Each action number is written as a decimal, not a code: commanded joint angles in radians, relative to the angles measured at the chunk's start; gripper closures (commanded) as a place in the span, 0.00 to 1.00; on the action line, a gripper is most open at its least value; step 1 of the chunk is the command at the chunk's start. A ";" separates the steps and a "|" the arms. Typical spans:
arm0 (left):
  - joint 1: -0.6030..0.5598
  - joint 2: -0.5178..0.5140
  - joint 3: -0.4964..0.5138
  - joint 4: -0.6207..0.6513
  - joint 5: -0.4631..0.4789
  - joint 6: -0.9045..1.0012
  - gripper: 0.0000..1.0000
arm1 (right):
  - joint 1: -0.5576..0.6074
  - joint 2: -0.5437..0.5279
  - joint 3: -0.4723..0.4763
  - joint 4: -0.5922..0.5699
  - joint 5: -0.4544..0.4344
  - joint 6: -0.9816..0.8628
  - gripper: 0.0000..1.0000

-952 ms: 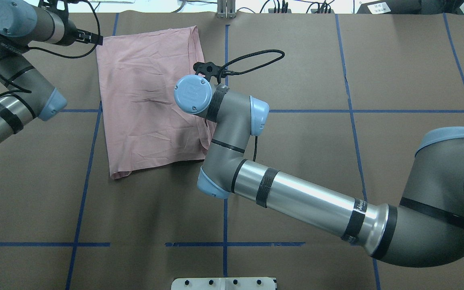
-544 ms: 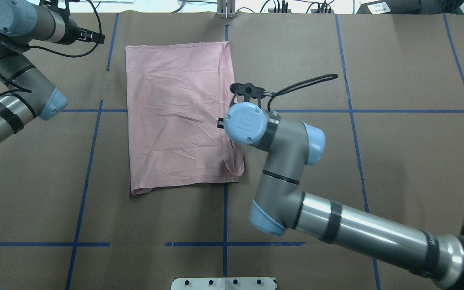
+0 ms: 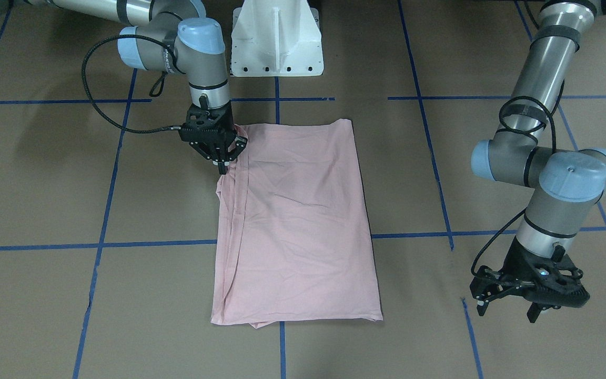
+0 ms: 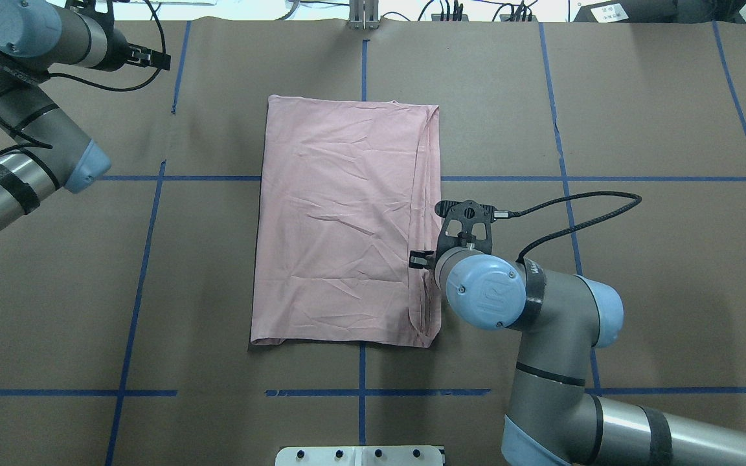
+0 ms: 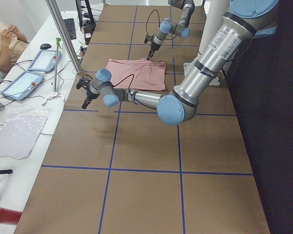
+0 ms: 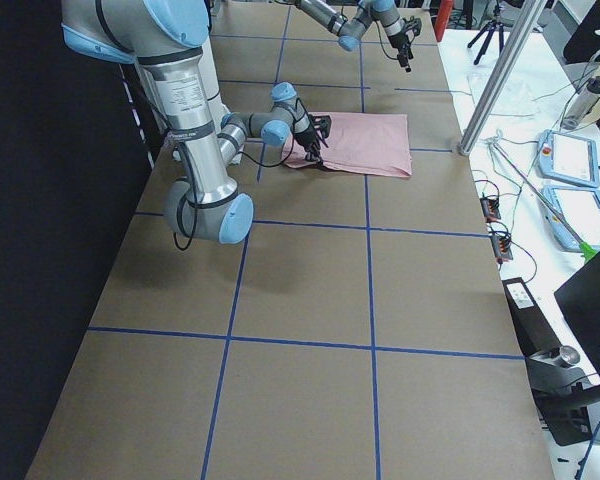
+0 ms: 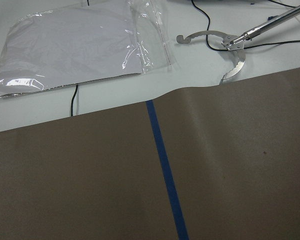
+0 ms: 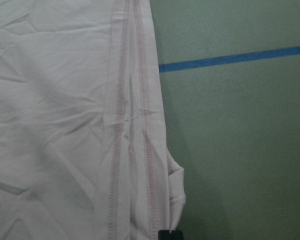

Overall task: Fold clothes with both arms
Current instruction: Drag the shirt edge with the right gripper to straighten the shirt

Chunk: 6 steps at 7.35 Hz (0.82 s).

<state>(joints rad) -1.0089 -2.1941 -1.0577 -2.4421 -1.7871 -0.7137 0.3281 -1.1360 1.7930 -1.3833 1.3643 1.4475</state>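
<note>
**T-SHIRT: GRIP STATE AND HOLD POINTS**

The T-shirt point(image 4: 340, 220) is laid flat as a folded rectangle at the middle of the table point(image 4: 638, 291), plain side up. Its hemmed edge point(image 8: 140, 125) is pinched by the right gripper point(image 3: 222, 167), whose fingers are closed on the cloth. The left gripper point(image 3: 507, 314) is positioned well apart from the shirt, fingers spread and empty. The cotton is judged light, limp and easily creased. Holds are best taken by the 2 grippers at corners and hems, where all layers can be pinched together.

tee point(image 4: 340, 220) flat, centred | R hand point(image 4: 419, 259) at its R edge | L hand point(image 4: 153, 59) far-L
</note>
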 commanded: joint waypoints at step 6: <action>0.177 0.253 -0.453 0.038 -0.084 -0.321 0.00 | -0.032 -0.127 0.198 0.018 0.007 -0.044 0.00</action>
<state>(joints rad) -0.9137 -2.0445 -1.3444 -2.4217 -1.8623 -0.9322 0.2981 -1.2497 1.9688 -1.3655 1.3696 1.4043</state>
